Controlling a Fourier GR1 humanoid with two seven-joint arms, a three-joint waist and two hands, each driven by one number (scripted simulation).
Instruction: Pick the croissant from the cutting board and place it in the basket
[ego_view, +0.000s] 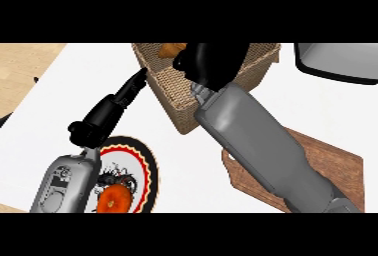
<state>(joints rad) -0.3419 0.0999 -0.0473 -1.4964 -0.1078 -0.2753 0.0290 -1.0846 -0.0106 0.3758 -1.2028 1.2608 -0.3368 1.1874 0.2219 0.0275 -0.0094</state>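
Note:
The wicker basket (171, 95) stands at the counter's far middle. My right hand (212, 61) hangs over its opening with fingers curled. The golden-brown croissant (173, 49) pokes out at that hand's left side, inside the basket's rim; most of it is hidden by the fingers. The wooden cutting board (332, 162) lies at the right, partly under my right forearm, with nothing showing on its bare part. My left hand (111, 107) is open, its straight fingers pointing up toward the basket's left wall.
A round plate (145, 167) with a red and black rim sits at the lower left, carrying an orange food item (114, 198). A grey, dark-rimmed vessel (336, 61) shows at the far right. The counter's left edge runs beside a wooden floor.

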